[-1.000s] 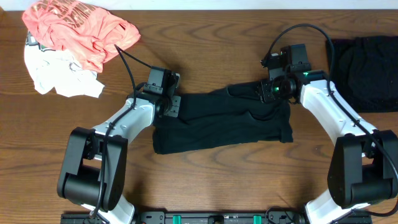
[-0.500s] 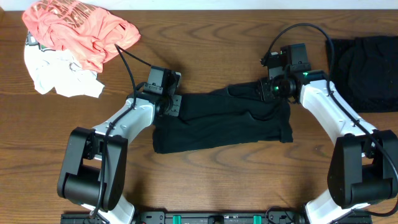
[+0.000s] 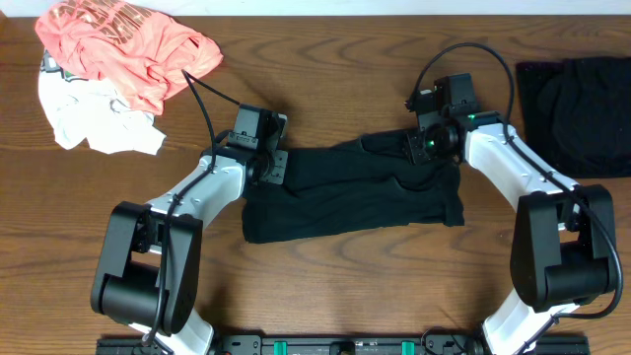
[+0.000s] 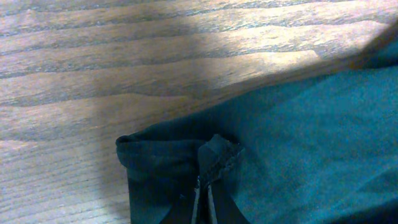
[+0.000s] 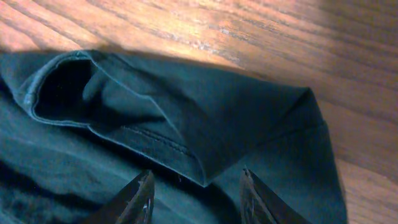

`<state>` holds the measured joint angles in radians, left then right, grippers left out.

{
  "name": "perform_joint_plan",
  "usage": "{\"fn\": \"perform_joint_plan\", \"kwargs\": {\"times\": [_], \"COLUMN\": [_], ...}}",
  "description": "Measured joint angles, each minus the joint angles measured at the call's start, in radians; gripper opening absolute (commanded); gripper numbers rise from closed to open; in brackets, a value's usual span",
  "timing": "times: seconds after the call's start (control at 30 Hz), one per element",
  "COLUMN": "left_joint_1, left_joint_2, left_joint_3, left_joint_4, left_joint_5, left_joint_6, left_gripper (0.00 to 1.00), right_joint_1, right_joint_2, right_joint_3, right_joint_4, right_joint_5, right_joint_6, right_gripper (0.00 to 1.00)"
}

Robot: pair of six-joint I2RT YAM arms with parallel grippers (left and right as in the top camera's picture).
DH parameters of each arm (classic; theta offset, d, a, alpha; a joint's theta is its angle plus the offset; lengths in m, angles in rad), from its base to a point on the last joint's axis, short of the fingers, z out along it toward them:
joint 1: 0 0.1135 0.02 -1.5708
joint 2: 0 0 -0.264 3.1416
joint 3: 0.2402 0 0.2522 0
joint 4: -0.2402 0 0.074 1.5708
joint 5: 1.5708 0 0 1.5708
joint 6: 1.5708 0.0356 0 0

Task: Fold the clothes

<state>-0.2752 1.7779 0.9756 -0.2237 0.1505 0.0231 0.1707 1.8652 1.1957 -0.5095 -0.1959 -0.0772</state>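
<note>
Left corner now pinched, right corner not yet taken.
The left gripper (image 4: 203,198) has been closed within the last second, and its fingers are seen pressed together on a stitched hem fold of the black garment (image 3: 355,197), which lies stretched out on the wooden table (image 3: 325,296) between the two arms. The right gripper (image 5: 196,183) has been shifted a little inward along the garment's far edge, yet its fingers are held apart, with the sleeve opening just ahead of them and no cloth seen pinched. One corner is thus judged secured, and the right side must be gripped before a fold can be lifted. Well beyond the right gripper, folded black garments (image 3: 577,108) are laid aside.
</note>
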Motion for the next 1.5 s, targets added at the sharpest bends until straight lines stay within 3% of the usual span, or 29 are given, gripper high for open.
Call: {"fn": "perform_joint_plan", "kwargs": {"times": [0.57,0.7,0.9,1.5], "left_joint_1": [0.000,0.000,0.000,0.000], "left_joint_2": [0.000,0.000,0.000,-0.075], "left_joint_3": [0.000,0.000,0.000,0.000], "left_joint_4": [0.006,0.006,0.016,0.041], "left_joint_5": [0.000,0.000,0.000,-0.079], "left_joint_6": [0.000,0.000,0.000,0.000], "left_gripper": [0.06,0.06,0.06,0.06], "right_joint_1": [0.001,0.001,0.001,0.001], "right_joint_2": [0.070,0.087,0.101,0.052], "right_joint_3": [0.000,0.000,0.000,0.011], "right_joint_4": [0.098,0.115,0.117,0.016], "right_joint_5": [0.052,0.058,0.111,0.197], "right_joint_6": [-0.019,-0.020,0.002,0.041], "right_gripper": [0.34,0.25,0.02,0.01]}}
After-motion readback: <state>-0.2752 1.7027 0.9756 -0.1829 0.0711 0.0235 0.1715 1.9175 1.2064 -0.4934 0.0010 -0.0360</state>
